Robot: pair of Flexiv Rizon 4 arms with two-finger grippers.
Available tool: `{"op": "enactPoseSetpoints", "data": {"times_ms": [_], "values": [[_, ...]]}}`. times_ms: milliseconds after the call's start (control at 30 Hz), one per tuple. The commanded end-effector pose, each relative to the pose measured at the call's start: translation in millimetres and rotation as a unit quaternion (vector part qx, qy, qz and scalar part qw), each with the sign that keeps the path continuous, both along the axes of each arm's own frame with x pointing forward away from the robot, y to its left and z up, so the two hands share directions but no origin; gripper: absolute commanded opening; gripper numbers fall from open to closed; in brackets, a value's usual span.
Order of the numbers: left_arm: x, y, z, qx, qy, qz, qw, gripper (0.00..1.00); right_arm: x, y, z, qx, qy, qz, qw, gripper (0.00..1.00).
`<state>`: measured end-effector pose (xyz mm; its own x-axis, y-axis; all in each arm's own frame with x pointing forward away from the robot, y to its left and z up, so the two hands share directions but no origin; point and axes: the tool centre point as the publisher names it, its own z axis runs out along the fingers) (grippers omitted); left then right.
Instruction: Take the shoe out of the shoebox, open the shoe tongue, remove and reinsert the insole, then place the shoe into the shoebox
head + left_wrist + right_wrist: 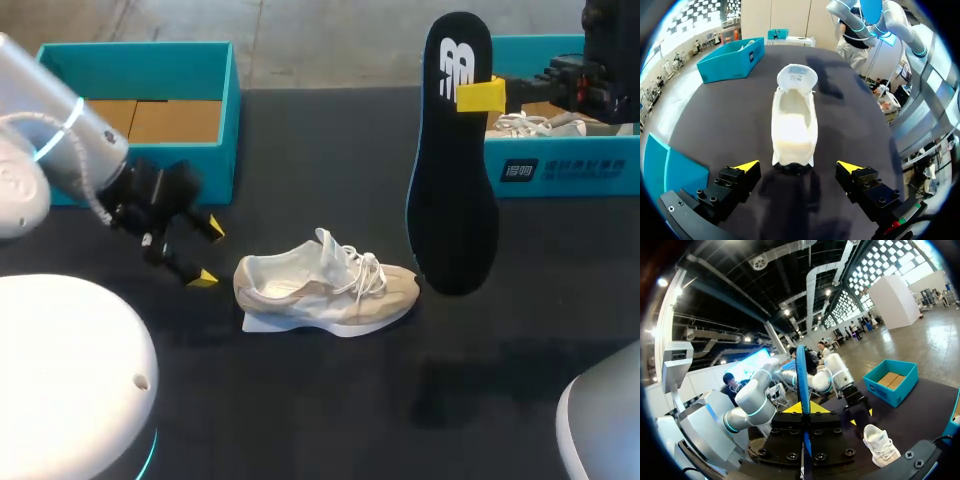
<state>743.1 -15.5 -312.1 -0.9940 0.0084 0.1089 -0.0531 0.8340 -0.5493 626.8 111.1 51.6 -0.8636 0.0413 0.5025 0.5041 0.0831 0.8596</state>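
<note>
Black table (300,400); teal shoebox (190,170) upper left, second shoebox (585,172) upper right. Insole (455,180), right of centre: hangs upright, long axis vertical, pinched flat near its upper end by right gripper (478,95); likely light, thin, bendy. Shoe (325,285), centre: on its sole, toe right, heel left; soft upper, probably best held at heel collar. Left gripper (207,252): wide open, empty, beside heel.

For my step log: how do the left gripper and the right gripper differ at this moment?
The left gripper is open and empty; the right gripper is shut on the black insole. The left gripper is low, close to the heel of the white shoe; the right gripper is raised, with the insole hanging upright from it. Both are yellow-tipped.
</note>
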Motion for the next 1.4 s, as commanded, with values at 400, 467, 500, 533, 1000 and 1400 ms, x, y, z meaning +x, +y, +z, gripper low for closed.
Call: {"op": "enactPoseSetpoints", "data": {"times_ms": [400, 467, 500, 533, 1000, 1400], "values": [[-5.1, -13, 8, 0.141, -0.013, -0.022, 0.990, 1.00, 2.1, 2, 0, -0.001, 0.000, 0.001, 1.000, 0.00], [-7.7, -15, 8, 0.145, -0.017, -0.023, 0.989, 1.00, 2.1, 2, 0, -0.001, 0.000, 0.001, 1.000, 0.00], [-9.0, -16, 9, 0.145, -0.019, -0.020, 0.989, 1.00, 2.1, 2, 0, -0.001, 0.000, 0.001, 1.000, 0.00], [-10.0, -17, 10, 0.147, -0.024, -0.020, 0.989, 1.00, 2.1, 2, 0, -0.001, 0.000, 0.001, 1.000, 0.00], [-15.6, -31, 11, 0.172, -0.026, -0.026, 0.984, 1.00, 2.1, 2, 0, -0.001, 0.000, 0.001, 1.000, 0.00], [-8.8, -42, 13, 0.175, -0.027, -0.031, 0.984, 1.00, 2.1, 2, 0, -0.001, 0.000, 0.001, 1.000, 0.00]]}}
